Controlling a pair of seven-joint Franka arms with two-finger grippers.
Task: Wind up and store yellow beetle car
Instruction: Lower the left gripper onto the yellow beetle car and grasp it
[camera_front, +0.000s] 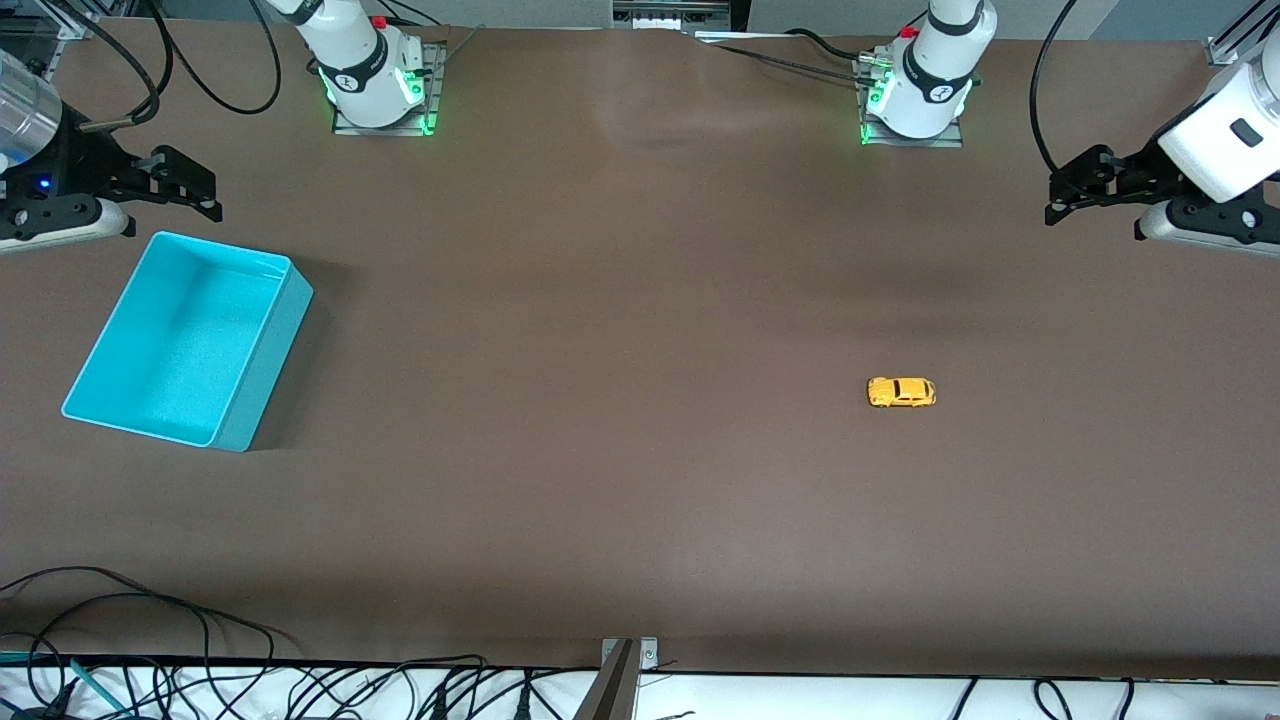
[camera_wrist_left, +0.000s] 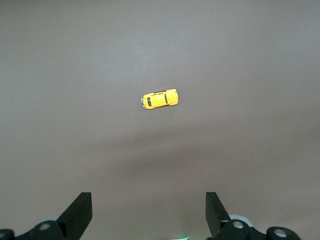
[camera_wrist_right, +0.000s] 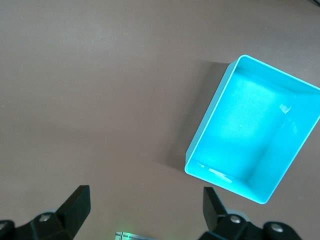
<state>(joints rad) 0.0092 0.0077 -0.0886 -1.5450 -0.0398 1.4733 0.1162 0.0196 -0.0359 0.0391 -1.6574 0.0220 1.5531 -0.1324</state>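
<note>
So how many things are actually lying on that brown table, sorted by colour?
Yellow: 1, the yellow beetle car, toward the left arm's end of the table.
Turquoise: 1, the turquoise bin, toward the right arm's end, nothing inside it.
Total: 2.
Neither is held: the left gripper and right gripper hang above the table's ends, jaws open.

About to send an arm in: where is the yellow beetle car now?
In the front view the yellow beetle car sits on the bare table toward the left arm's end, well apart from the turquoise bin at the right arm's end.
</note>
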